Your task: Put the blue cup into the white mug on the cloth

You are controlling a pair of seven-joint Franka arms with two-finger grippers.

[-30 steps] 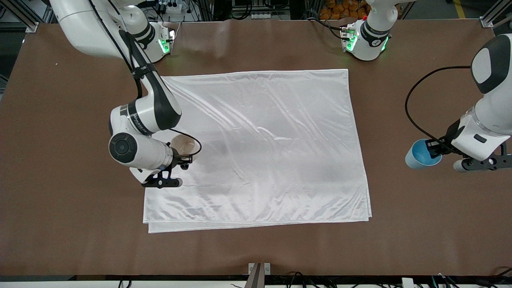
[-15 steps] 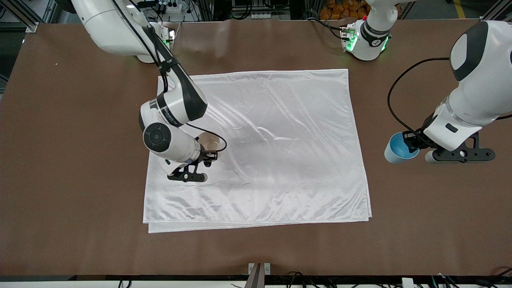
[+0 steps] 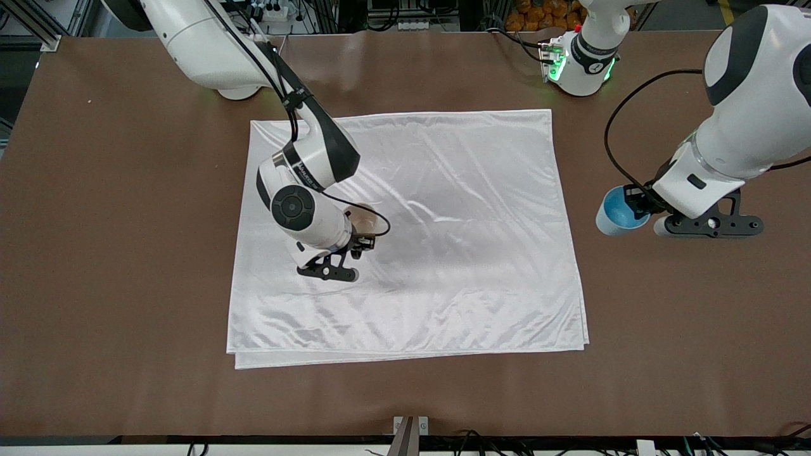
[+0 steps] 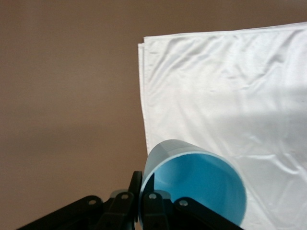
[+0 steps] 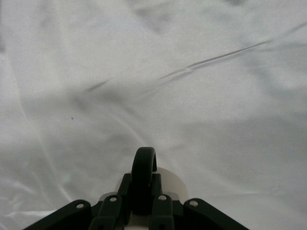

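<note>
The white cloth (image 3: 443, 221) lies spread over the middle of the brown table (image 3: 127, 253). My right gripper (image 3: 362, 239) hangs over the cloth's part toward the right arm's end, shut on the black handle (image 5: 144, 167) of the white mug (image 3: 365, 213). The right wrist hides most of the mug; its pale body (image 5: 170, 184) shows behind the fingers (image 5: 160, 211). My left gripper (image 3: 637, 206) is over bare table just off the cloth's edge, shut on the rim of the blue cup (image 3: 616, 213). The cup (image 4: 196, 187) tilts, with its bright blue inside showing, and the cloth (image 4: 230, 96) lies past it.
Both arm bases (image 3: 580, 63) stand along the table's edge farthest from the front camera. A black cable (image 3: 618, 139) loops from the left wrist. A small metal bracket (image 3: 410, 425) sits at the table's nearest edge.
The right arm has carried the mug from the cloth's edge in toward its middle. The left arm has brought the blue cup closer to the cloth.
</note>
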